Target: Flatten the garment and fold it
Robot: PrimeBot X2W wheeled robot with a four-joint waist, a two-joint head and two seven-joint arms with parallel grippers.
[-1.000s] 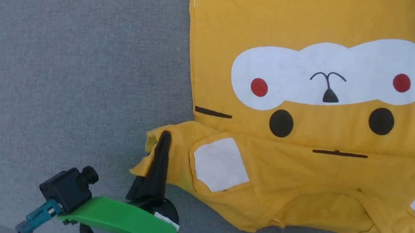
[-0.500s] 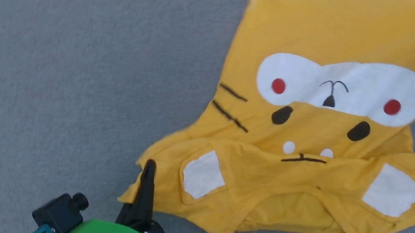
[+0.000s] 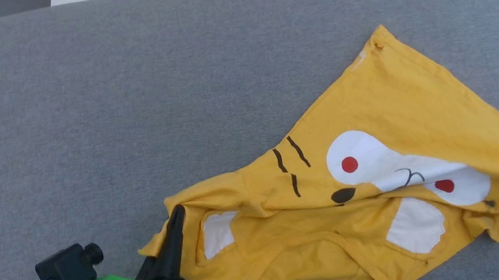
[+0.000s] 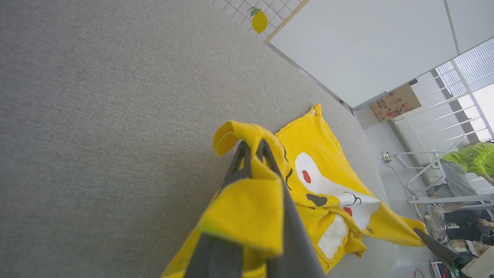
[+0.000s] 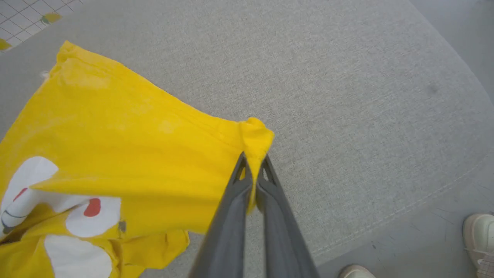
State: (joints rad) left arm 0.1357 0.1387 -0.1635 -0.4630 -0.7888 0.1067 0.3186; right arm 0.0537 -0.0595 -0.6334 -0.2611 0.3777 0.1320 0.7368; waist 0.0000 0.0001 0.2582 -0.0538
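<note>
The mustard-yellow T-shirt (image 3: 390,101) lay rumpled on the grey fabric-covered surface (image 3: 97,109), in the near right part of the head view, with its cartoon face print turned up. White patches, two red dots and short black whisker lines showed between the creases. One hem corner rested flat on the grey cloth at the far end, while the neckline lay towards the near edge. The left gripper (image 4: 252,146) had its two dark fingers pressed together on a bunched corner of the shirt at its near left end, and yellow fabric draped over the fingers. The right gripper (image 5: 253,158) was likewise clamped tight on another corner at the shirt's right side, with the cloth drawn up towards it in a taut fold. Beyond the surface's rounded edge, a person's pale shoe (image 5: 480,229) stood on the floor.
</note>
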